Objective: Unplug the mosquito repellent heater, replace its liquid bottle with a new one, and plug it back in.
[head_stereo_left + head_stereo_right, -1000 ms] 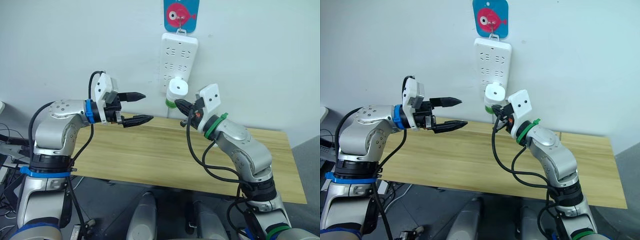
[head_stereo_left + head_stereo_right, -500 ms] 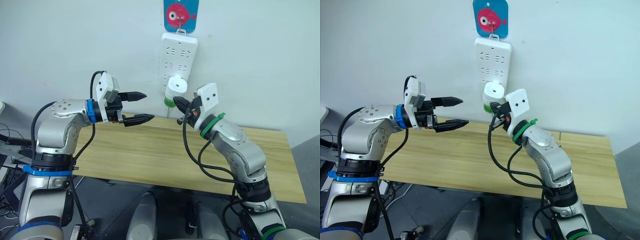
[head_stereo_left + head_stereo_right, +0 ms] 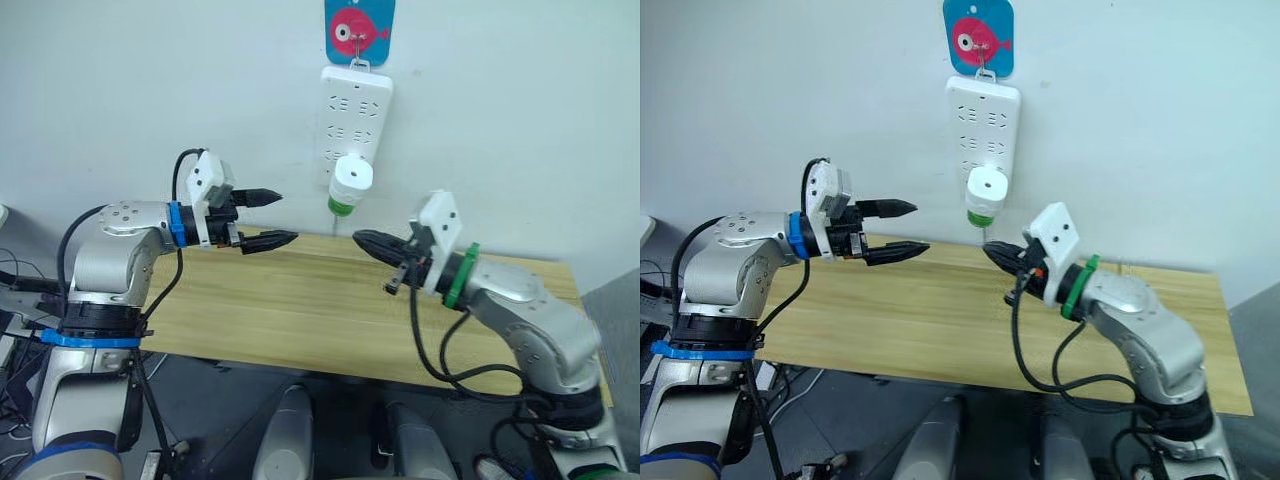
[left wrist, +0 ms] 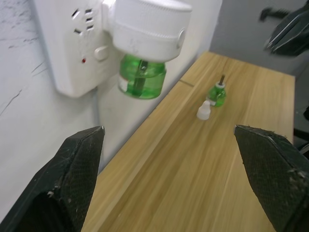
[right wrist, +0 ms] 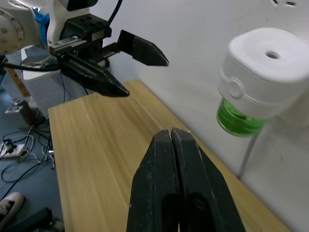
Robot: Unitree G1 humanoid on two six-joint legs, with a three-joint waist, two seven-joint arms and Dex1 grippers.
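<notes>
Left eye view is showing the mosquito repellent heater sitting plugged into the power strip at top middle, so the job is looking nearly done, while the left gripper is hanging wide open and the right gripper is staying pinched closed, both empty.

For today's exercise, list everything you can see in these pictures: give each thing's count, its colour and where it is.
mosquito repellent heater: one, white, plugged into the power strip
green bottle: one, fitted under the heater
power strip: one, white, hanging on the wall
fish hook: one, blue with a pink fish, above the strip
table: one, light wood, against the wall
second bottle: one, green with bare wick, standing on the table
cap: one, white, beside that bottle
left gripper: black, open, raised left of the heater
right gripper: black, shut, below the heater
</notes>
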